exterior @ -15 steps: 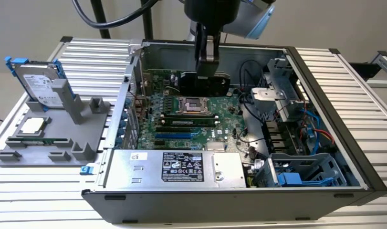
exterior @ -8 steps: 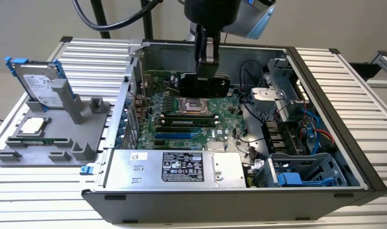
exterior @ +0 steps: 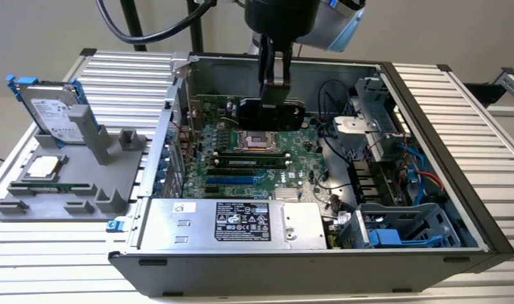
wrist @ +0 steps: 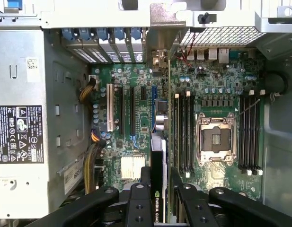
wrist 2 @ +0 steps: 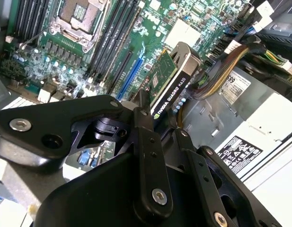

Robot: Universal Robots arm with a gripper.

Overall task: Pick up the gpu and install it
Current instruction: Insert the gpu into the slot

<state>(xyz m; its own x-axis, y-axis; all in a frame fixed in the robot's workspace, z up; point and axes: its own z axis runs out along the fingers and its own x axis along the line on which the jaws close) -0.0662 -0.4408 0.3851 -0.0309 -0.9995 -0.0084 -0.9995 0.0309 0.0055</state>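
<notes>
gpu [wrist 2: 167,80]: green board face, black cooler with white lettering, silver end bracket. Gripper [wrist: 160,172]: matte black, silver screw heads. Motherboard [wrist: 207,94]: green; black memory slots, one blue and one white expansion slot, silver socket frame. Power supply [exterior: 231,221]: bare silver, black label with white print. Cable bundle [wrist: 89,161]: yellow, orange, black. Hard drive [exterior: 54,114]: silver, blue rails. Holder [exterior: 113,152]: plain grey. Case [exterior: 307,272]: dark grey. Bench [exterior: 485,114]: pale, ribbed slats.
</notes>
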